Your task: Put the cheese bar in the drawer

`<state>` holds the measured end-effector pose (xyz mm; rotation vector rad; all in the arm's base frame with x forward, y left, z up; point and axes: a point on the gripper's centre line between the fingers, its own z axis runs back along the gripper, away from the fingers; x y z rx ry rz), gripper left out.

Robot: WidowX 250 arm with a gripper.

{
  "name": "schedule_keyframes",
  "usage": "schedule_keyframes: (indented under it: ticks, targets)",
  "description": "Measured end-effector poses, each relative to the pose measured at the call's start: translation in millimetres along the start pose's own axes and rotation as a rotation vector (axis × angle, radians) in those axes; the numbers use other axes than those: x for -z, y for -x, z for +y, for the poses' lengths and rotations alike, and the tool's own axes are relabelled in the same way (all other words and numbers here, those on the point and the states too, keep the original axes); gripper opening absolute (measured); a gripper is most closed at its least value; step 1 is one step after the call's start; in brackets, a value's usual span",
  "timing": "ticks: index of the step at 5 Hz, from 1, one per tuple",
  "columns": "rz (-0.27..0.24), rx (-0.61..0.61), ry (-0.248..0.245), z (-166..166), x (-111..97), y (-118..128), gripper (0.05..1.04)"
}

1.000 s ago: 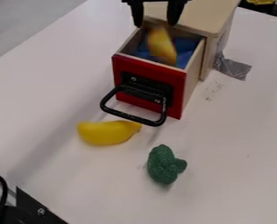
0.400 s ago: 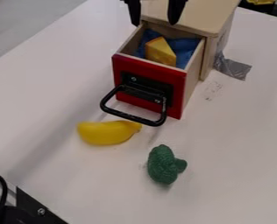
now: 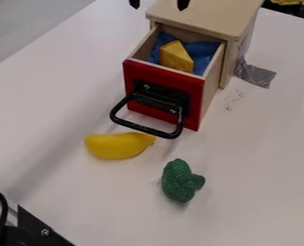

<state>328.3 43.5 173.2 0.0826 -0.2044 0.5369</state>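
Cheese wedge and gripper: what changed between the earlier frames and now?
The yellow cheese wedge, falling at first, now rests on blue cloth in the open red-fronted wooden drawer. The black gripper, fingers apart, rose toward the view's top edge. Drawer, yellow banana and green broccoli stayed put.

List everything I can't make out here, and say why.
All in the camera view:
- Black two-finger pincer: upper part, cut off by the top edge.
- Yellow cheese wedge: underside, hidden by its own body.
- Crumpled blue lining: the part behind the wedge.
- Red-fronted wooden drawer: floor, covered by lining.
- Faint dark marks: too small to identify.
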Motion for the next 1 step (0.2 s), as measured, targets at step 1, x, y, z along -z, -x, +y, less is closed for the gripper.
schedule_keyframes:
  ticks: [1]
  targets:
    - [-0.001, 0.1, 0.009, 1.0, -4.2, 18.7, 1.0]
